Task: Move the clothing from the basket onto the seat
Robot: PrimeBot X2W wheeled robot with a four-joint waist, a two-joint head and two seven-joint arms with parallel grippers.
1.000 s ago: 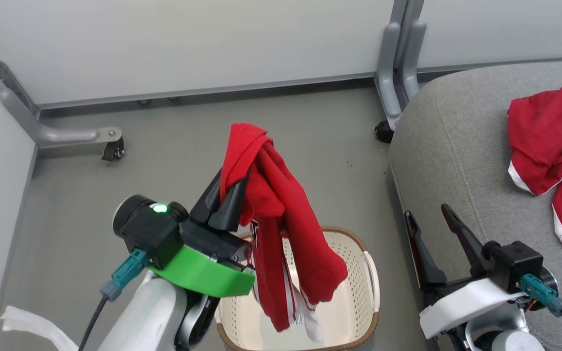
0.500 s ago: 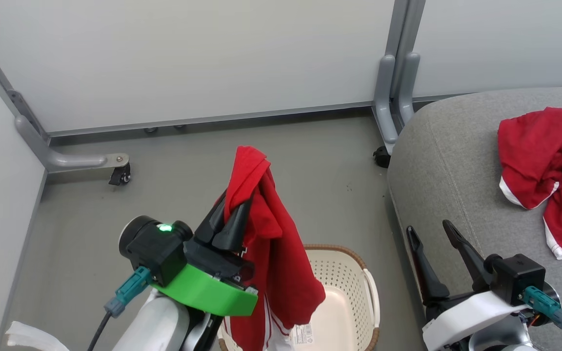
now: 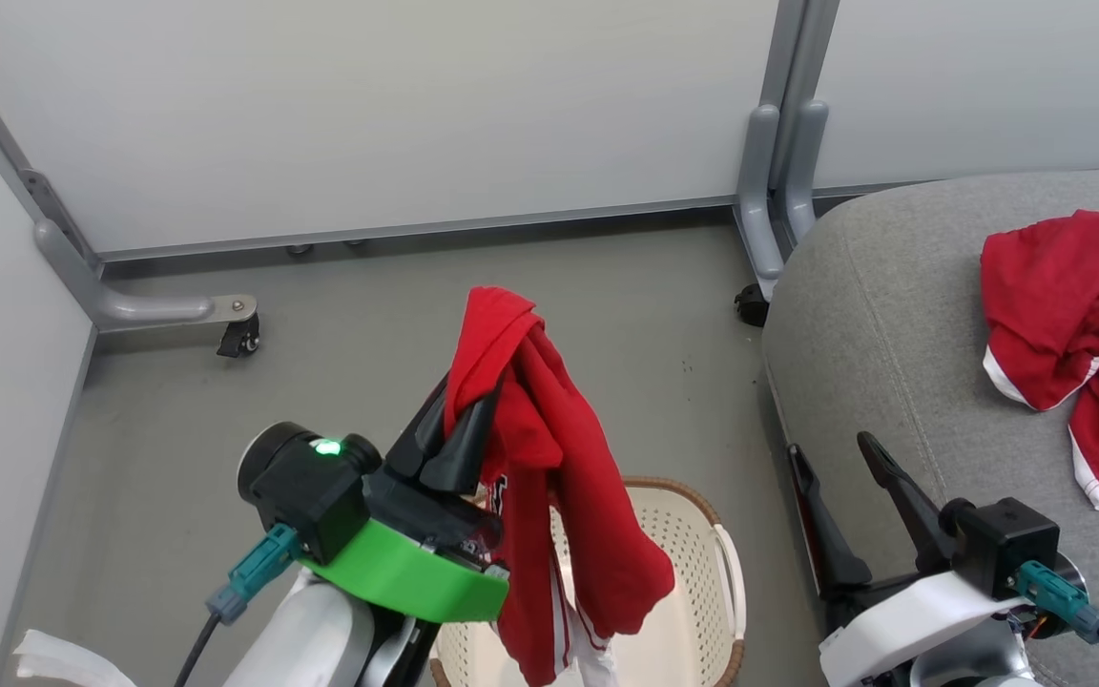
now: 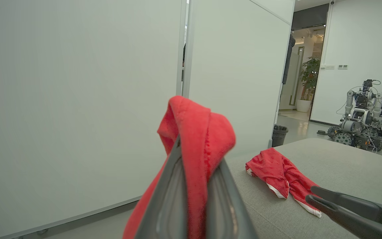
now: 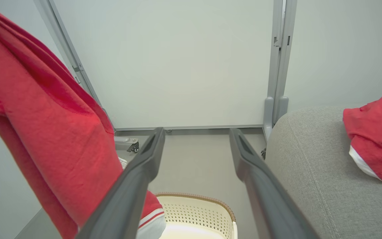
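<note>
Head view: left gripper (image 3: 468,396) clamps a red garment (image 3: 559,477) hanging over the basket (image 3: 697,549), which cloth and arm (image 3: 311,625) half hide; its hem runs off-frame. Right gripper (image 3: 828,446) gapes wide, empty. A second garment (image 3: 1065,305), edge-cropped, lies on the seat (image 3: 893,315).

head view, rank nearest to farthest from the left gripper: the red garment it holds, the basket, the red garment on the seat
1. held garment: clamped in the left gripper.
2. basket: below it, slightly right.
3. second garment: far right, lying on the seat.
</note>
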